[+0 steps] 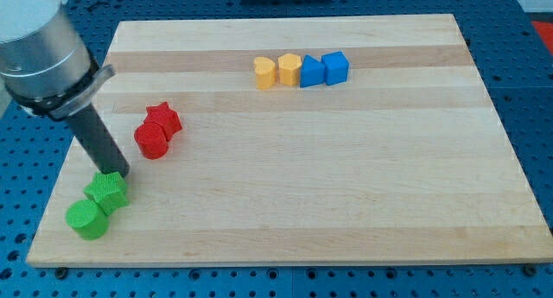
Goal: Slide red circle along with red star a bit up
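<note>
Risk first. My tip stands at the upper edge of the green star, touching it or very nearly so, with the green circle pressed against that star at its 7 o'clock. Any careless departure toward the view's bottom or left would likely drag or nudge the green pair, which the task does not concern. A second hazard: the two red pieces sit in contact, and a push applied off-centre could, in my judgement, split them, sending the red circle one way and the red star another (a glancing contact on the circle's rounded side is the probable cause).

Position of the task's pieces: the red circle lies near the board's left side, about mid-height, with the red star touching it at its 1 o'clock. From my tip, the red circle lies at roughly 1 o'clock, near but clearly apart.

Tool state: the rod is a plain pusher; it holds nothing and has no opening to report.

Elsewhere, a row of two yellow blocks and two blue blocks sits well apart near the view's top.
</note>
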You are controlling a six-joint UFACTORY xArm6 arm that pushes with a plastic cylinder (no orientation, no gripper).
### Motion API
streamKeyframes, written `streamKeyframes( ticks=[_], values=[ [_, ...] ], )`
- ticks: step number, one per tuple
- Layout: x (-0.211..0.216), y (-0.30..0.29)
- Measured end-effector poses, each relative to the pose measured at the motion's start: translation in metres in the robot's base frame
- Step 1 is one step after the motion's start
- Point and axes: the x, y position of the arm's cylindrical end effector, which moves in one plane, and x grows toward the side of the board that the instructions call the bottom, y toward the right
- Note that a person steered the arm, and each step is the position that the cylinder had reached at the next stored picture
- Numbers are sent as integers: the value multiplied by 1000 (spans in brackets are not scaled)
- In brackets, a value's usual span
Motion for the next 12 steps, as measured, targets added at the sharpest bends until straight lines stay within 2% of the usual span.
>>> streamKeyframes(
  ticks=[2,6,8,9,12],
  values=[
    [-7,26],
    [-51,14],
    [-48,70],
    [-52,78],
    [-56,8]
  ],
)
